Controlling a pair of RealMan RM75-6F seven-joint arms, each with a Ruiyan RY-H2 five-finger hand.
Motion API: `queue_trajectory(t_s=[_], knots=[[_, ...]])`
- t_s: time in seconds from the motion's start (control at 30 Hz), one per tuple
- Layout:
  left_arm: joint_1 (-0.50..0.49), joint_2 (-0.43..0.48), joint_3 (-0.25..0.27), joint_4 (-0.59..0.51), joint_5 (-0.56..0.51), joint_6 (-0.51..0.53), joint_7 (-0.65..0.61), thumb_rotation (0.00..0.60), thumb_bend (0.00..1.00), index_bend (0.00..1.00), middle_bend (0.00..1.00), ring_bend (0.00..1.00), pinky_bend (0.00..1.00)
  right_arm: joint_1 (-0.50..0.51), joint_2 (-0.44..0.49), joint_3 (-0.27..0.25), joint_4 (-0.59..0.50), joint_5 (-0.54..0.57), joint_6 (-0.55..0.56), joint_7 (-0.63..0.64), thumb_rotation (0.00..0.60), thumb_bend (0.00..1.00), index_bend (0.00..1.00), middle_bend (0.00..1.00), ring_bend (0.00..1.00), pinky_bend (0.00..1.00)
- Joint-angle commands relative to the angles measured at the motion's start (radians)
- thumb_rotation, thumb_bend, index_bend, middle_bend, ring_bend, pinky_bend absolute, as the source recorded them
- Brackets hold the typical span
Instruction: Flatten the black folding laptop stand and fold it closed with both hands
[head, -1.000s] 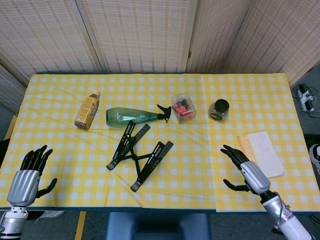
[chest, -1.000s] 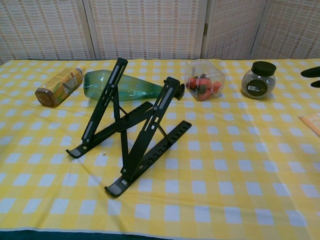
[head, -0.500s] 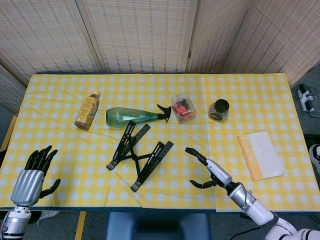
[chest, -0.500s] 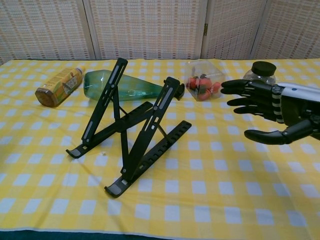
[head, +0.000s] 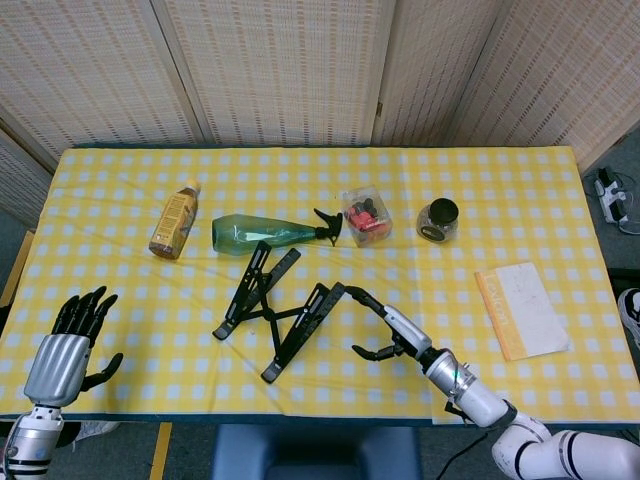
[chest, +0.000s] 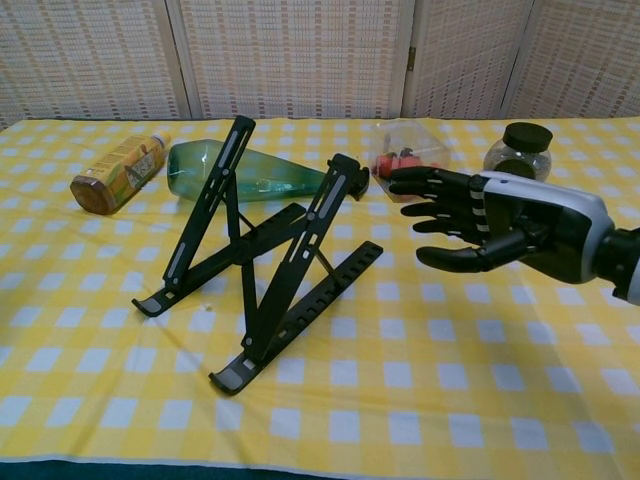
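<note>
The black folding laptop stand (head: 279, 310) (chest: 262, 260) stands propped open in the middle of the yellow checked table, its two arms raised. My right hand (head: 385, 325) (chest: 480, 220) hovers open just right of the stand's raised right arm, fingers spread toward it, not touching. At the lower left corner, my left hand (head: 68, 345) is open above the table, far from the stand. It does not show in the chest view.
Behind the stand lie a green spray bottle (head: 262, 233) (chest: 250, 172) and a tea bottle (head: 174, 220) (chest: 116, 173). A clear box of red items (head: 366, 217) (chest: 404, 155) and a black-lidded jar (head: 437, 220) (chest: 519, 157) sit behind my right hand. A notebook (head: 522, 309) lies at the right.
My right hand has swept left across the table, from beside the notebook to close by the stand's right arm. The left hand and the stand have hardly moved.
</note>
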Motion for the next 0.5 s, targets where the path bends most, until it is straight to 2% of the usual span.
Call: queue_trajectory(t_s=[0.03, 0.33, 0.5], knots=[[-0.008, -0.001, -0.002, 0.001, 0.001, -0.008, -0.002, 0.6, 0.35, 0.06, 0.02, 0.0, 0.0, 0.033, -0.031, 0.016, 0.033, 0.005, -0.025, 0.046, 0.6, 0.37, 0.0, 0.0, 0.04, 0.0], [-0.037, -0.008, -0.006, 0.011, 0.002, -0.044, -0.034, 0.6, 0.35, 0.05, 0.02, 0.01, 0.0, 0.115, -0.1, 0.037, 0.108, -0.008, -0.077, 0.152, 0.6, 0.37, 0.0, 0.0, 0.0, 0.0], [-0.076, -0.017, -0.01, 0.03, 0.018, -0.088, -0.108, 0.6, 0.35, 0.05, 0.02, 0.01, 0.0, 0.154, -0.121, 0.043, 0.116, -0.032, -0.075, 0.181, 0.6, 0.37, 0.0, 0.0, 0.0, 0.0]])
